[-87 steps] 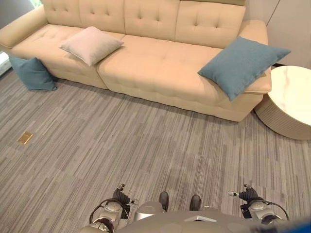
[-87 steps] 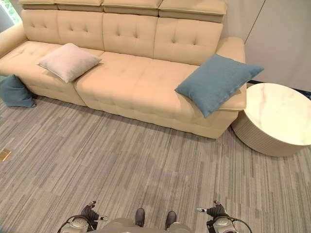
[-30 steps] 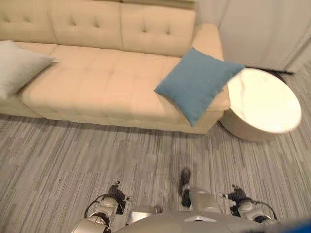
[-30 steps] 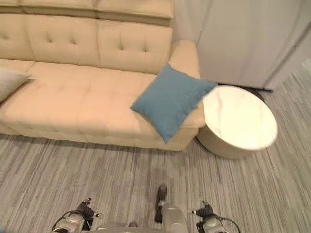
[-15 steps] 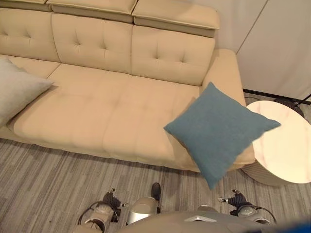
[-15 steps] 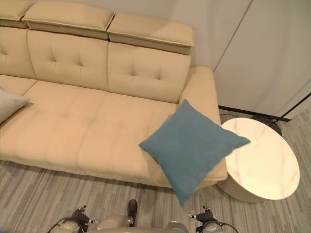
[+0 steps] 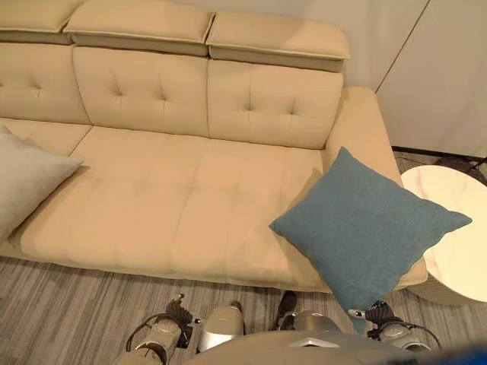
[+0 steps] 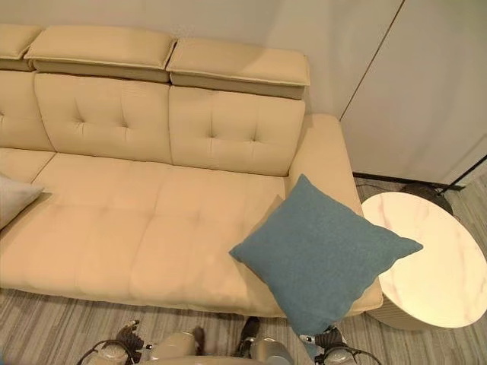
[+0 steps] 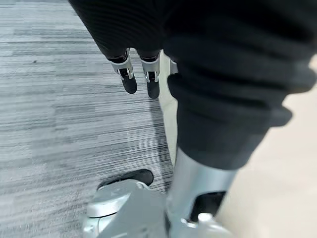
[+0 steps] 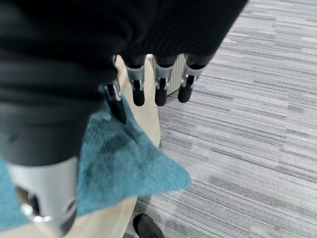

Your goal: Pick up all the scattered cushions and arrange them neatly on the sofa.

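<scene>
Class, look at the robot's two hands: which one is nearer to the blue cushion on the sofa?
Right. The right hand hangs just beside the blue cushion's lower corner; the left hand hangs over the carpet, farther off along the sofa front.

Cushion on sofa's right end, perhaps overhanging.

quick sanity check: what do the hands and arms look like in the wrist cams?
Left hand: dark ribbed cover over back and wrist, silver fingers with rounded black tips. Right hand has the same build, ribbed cover and silver fingers with dark tips. In the eye views the arms look silver-grey.
</scene>
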You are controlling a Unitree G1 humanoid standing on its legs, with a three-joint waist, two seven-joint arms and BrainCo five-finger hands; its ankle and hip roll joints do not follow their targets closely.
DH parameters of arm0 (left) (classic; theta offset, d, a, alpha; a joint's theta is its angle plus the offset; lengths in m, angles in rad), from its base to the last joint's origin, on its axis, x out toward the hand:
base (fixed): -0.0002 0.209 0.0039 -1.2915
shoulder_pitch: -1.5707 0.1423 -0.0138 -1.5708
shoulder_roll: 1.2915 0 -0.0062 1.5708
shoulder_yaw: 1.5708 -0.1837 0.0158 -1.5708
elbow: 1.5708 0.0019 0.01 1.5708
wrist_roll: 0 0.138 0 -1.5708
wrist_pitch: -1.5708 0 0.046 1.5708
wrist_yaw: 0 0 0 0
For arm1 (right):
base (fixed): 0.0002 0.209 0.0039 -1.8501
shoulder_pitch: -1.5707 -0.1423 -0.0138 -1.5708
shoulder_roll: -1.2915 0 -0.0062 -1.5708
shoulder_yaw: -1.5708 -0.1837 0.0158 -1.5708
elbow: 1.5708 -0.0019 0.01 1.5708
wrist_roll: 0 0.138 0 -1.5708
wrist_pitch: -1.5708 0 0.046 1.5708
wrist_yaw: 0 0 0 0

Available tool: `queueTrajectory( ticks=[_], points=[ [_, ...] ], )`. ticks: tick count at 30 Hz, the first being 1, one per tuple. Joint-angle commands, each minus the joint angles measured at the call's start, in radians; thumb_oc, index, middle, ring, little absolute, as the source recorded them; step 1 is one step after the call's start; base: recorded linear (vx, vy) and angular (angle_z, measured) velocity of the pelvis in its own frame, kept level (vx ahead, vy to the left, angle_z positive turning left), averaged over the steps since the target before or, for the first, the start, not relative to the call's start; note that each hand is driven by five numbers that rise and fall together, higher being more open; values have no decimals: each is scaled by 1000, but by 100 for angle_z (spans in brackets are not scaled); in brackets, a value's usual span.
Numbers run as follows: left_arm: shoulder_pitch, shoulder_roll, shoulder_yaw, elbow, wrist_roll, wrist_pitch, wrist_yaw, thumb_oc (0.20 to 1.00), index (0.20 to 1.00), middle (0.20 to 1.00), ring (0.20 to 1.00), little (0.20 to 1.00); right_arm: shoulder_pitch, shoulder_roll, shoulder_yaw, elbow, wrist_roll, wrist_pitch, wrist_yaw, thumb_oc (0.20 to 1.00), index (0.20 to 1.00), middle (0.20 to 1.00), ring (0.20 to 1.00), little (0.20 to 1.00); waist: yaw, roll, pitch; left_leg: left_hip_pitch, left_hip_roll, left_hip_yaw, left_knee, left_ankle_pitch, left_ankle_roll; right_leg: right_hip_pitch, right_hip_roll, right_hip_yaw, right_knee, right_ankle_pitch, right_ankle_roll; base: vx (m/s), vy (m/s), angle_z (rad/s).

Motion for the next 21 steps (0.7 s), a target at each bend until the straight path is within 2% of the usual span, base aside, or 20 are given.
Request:
queueTrajectory(
  ticks=[1, 3, 5, 7, 10, 16, 21],
  points=[
    [-39, -11, -5, 8, -13, -20, -2, 1000, 1000, 1000, 1000, 1000, -61, -22, 24, 3, 0, -30, -17, 1000, 1000, 1000, 1000, 1000, 18, -29, 25, -14, -79, -131, -28, 17, -11, 143, -17, 20, -174, 22, 154, -28, 66, -21],
    [-50, -13, -1, 4, -33, -23, 1, 1000, 1000, 1000, 1000, 1000, -66, -28, 21, -5, 3, -33, -20, 1000, 1000, 1000, 1000, 1000, 18, -24, 29, -40, -74, -158, -64, 45, -14, 142, -16, 37, -174, 24, 157, 6, 81, -46],
    [-45, -17, 1, 3, -33, -25, 3, 1000, 1000, 1000, 1000, 1000, -56, -27, 12, -9, 4, -33, -21, 1000, 1000, 1000, 1000, 1000, 6, -8, 16, -4, -57, -151, -132, 61, -10, 141, -11, 44, -174, 24, 159, 29, 119, -27],
    [-40, -20, 4, -34, -49, -38, 7, 1000, 1000, 1000, 1000, 1000, -45, -27, 0, -28, 6, -40, -34, 1000, 1000, 1000, 1000, 1000, -1, 2, 2, 50, -61, -137, -178, 65, 1, 136, -20, 72, -174, 36, 169, 52, 143, -20],
    [-41, -15, 16, -94, -94, -58, 26, 1000, 1000, 1000, 1000, 1000, -45, -35, -23, -82, 15, -53, -59, 1000, 1000, 1000, 1000, 1000, -2, 7, 9, 68, -64, -116, -181, 58, 11, 136, -24, 98, -174, 44, 176, 20, 92, -55],
    [14, 29, 42, -459, -176, -117, 107, 1000, 1000, 1000, 1000, 1000, 0, -95, -92, -427, -89, -67, -172, 1000, 1000, 1000, 1000, 1000, -47, 24, 38, 53, -65, -9, -174, 40, 44, 69, -38, 169, -163, 75, 197, -46, 104, -72],
    [6, 61, 53, -606, -170, -131, 152, 1000, 1000, 1000, 1000, 1000, 15, -113, -122, -598, -141, -69, -227, 1000, 1000, 1000, 1000, 1000, -81, 37, 58, 11, -69, 28, -167, 37, 55, 8, -49, 198, -154, 92, 207, -34, 92, -54]
  ],
)
